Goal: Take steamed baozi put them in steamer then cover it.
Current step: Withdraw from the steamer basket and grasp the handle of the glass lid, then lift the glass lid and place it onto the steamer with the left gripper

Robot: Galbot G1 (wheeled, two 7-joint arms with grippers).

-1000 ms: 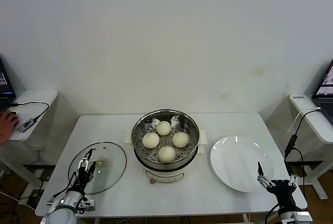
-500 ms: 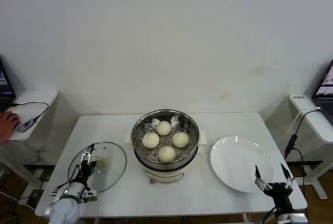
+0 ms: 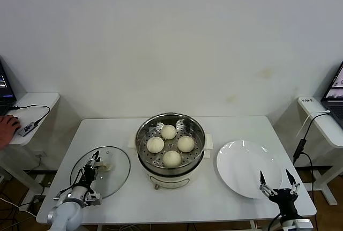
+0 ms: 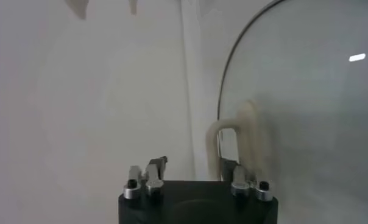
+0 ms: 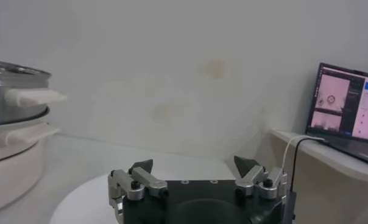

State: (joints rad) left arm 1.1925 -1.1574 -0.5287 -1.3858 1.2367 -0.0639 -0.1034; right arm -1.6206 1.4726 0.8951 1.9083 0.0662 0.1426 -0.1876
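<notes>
The steamer stands at the table's middle with four baozi on its perforated tray. The cover, a clear glass lid, lies flat on the table to the steamer's left, with its cream handle at its centre. My left gripper is over the cover, closing on the handle. In the left wrist view the handle stands right by one finger of the gripper. My right gripper is open and empty at the front right.
A flat white plate lies right of the steamer, under the right gripper, and shows in the right wrist view. Side desks with laptops and cables flank the white table. A person's hand rests on the left desk.
My left gripper has edged over the cover toward its handle. My right gripper has dipped a little.
</notes>
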